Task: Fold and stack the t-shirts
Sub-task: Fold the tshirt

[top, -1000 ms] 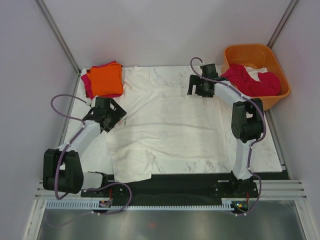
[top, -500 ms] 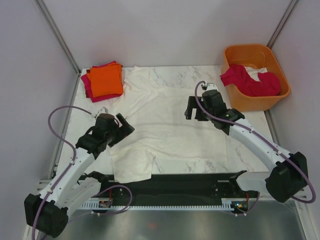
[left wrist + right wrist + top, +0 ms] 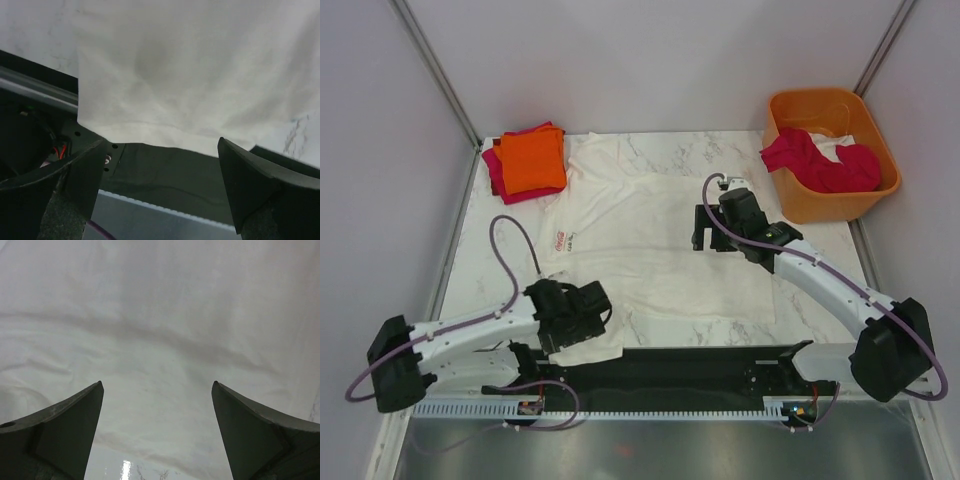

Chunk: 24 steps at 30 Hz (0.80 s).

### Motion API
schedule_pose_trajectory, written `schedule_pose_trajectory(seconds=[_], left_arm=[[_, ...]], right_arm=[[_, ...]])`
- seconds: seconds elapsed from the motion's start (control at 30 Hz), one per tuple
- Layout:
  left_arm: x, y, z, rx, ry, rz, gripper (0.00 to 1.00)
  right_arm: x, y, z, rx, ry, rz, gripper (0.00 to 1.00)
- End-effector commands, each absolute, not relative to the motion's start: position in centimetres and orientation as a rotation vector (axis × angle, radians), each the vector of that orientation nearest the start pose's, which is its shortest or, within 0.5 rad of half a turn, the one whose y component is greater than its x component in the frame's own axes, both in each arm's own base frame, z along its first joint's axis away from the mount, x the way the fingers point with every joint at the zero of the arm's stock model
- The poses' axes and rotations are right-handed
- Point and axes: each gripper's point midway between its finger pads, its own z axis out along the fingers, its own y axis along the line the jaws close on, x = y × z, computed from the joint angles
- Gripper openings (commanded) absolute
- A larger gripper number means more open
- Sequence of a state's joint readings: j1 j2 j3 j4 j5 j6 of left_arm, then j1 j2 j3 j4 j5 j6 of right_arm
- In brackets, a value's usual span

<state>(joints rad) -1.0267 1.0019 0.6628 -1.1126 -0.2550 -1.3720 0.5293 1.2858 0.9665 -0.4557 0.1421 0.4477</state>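
So wrinkled white t-shirt is lying under left pincer and right pincer, both gaping; tub beyond right pincer is holding magenta tee.

An orange plastic tub sits at the far right corner of the white marble-patterned desk. A black mounting plate runs along the desk's near edge. Pale walls stand around it.

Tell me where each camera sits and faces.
Top external: above and behind the robot, looking down on the marble table, white t-shirt, orange tub; left arm and right arm show.
Left wrist: on its arm, facing down at the t-shirt's near hem and black base rail; open left gripper shows.
Right wrist: on its arm, facing down at the t-shirt's middle; open right gripper shows.
Shared: all three see the white t-shirt.
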Motion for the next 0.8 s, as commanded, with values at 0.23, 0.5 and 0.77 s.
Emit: schedule_pose_trajectory(seconds=[0.23, 0.5, 0.77], left_arm=[[10.1, -7.8, 5.4, -1.086, 2.563, 0.221, 1.00], [10.7, -9.0, 6.3, -1.116, 2.556, -0.140, 0.95], [9.5, -11.4, 0.5, -1.109, 2.773, 0.000, 1.00]], right_arm=[[29.0, 20.3, 12.1, -0.141, 2.416, 0.535, 0.98], [29.0, 21.5, 12.8, -0.164, 2.408, 0.611, 0.98], [29.1, 20.8, 12.6, -0.167, 2.417, 0.558, 0.98]])
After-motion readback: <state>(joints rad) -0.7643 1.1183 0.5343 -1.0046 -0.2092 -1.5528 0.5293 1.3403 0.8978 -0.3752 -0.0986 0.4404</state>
